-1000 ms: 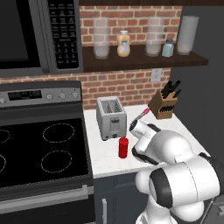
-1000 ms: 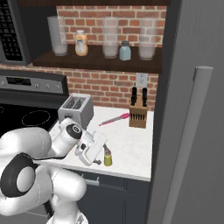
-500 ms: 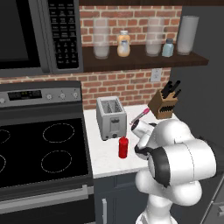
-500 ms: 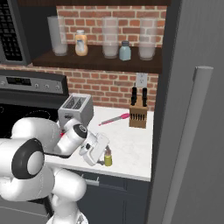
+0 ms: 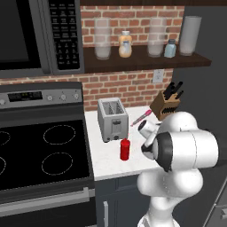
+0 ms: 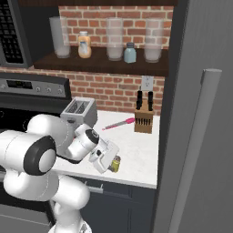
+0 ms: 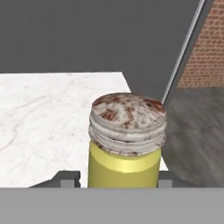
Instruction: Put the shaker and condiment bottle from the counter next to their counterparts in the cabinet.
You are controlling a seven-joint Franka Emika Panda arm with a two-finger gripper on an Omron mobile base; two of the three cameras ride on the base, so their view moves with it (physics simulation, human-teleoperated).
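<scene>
The yellow-green shaker (image 7: 126,162) with its grey-brown cap (image 7: 127,121) stands upright on the white counter (image 7: 43,113), near the front edge. My gripper (image 7: 116,177) is open and straddles it, one fingertip (image 7: 66,176) on each side with a small gap on the left. From the right base view the gripper (image 6: 107,160) is level with the shaker (image 6: 116,164). The red condiment bottle (image 5: 125,149) stands in front of the toaster (image 5: 112,119), apart from the hand. On the dark cabinet shelf (image 6: 100,64) sit the peach-orange bottle (image 6: 83,44) and the pale blue shaker (image 6: 129,53).
A knife block (image 6: 143,118) and a pink utensil (image 6: 119,124) lie at the back of the counter. Tall clear jars (image 6: 114,39) stand between the shelf items. The stove (image 5: 40,150) is left of the counter, the grey fridge side (image 6: 200,113) right of it.
My hand has moved only slightly to the right along the counter's front, and its fingers stand around the shaker. The shaker has shifted a little to the right; the red bottle has stayed put.
</scene>
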